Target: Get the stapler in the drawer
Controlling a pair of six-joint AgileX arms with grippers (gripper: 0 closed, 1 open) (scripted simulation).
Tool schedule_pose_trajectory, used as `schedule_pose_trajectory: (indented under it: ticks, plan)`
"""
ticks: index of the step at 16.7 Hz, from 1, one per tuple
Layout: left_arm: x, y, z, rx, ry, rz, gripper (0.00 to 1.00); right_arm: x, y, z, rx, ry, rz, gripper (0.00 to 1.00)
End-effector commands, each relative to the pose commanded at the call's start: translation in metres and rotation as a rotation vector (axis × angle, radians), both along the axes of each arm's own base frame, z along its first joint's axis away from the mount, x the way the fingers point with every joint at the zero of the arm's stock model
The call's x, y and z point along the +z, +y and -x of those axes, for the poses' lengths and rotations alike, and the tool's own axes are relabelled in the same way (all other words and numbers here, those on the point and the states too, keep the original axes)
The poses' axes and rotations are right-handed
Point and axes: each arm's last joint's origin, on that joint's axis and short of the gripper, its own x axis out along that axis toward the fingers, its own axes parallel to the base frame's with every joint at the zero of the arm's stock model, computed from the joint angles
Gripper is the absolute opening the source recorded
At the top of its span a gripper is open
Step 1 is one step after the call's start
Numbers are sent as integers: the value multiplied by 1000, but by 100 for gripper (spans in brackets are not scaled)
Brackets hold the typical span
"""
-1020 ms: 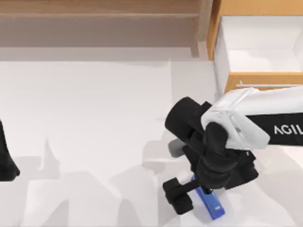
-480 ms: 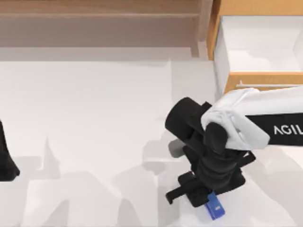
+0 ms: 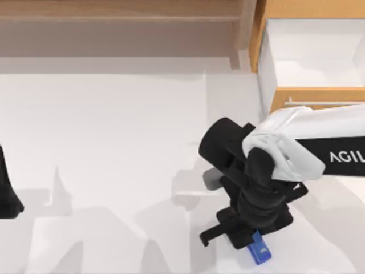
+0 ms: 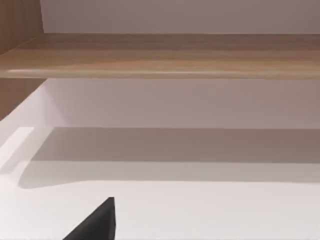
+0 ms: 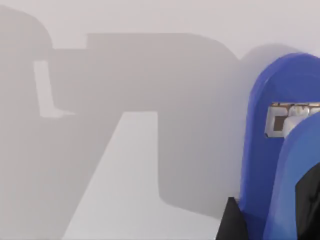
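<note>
- Here, at 9 o'clock on the table [image 3: 114,142], the left gripper [image 3: 8,197] sits parked at the top view's left edge, low and dark; whether its fingers are apart or together I cannot tell.
- Left wrist view: one black finger tip [image 4: 97,222] over the white table, with the long brown shelf unit [image 4: 165,55] running across beyond it.
- Top view, 12 o'clock: the same shelf unit [image 3: 120,28] spans the far edge, ending in an upright post near the drawer.
- Toward 5 o'clock: the right gripper [image 3: 242,237] hangs wrist-down over the stapler, its black body covering most of it.
- Its finger assembly sits right against the stapler's near end; a thin black finger sticks out toward 8 o'clock. Whether the fingers are clamped on the stapler or merely around it I cannot tell.
- The stapler [image 3: 259,251] lies on the table at about 5 o'clock, only its blue rounded end showing past the gripper, pointing toward 5 o'clock.
- Right wrist view: the stapler [image 5: 280,150] is close up, blue, nose rounded, a small metal slot showing, a black edge of a finger [image 5: 230,222] beside it.
- At 1 o'clock: the drawer [image 3: 311,57] stands open, white interior showing, tan front and silver bar handle [image 3: 319,104] partly under the white right arm [image 3: 319,137]. The stapler is well apart from it.
</note>
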Motion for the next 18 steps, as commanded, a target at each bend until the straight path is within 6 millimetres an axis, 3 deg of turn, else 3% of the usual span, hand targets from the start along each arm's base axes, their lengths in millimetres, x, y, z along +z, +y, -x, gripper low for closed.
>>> schedule_pose_trajectory:
  ticks: [4, 12, 18]
  plan:
    - [0, 0, 0, 0, 0, 0, 100, 2, 0, 0, 1, -5, 1, 0]
    - [0, 0, 0, 0, 0, 0, 100, 30, 0, 0, 1, -2, 3, 0]
    - [0, 0, 0, 0, 0, 0, 100, 32, 0, -2, 0, -9, -6, 0]
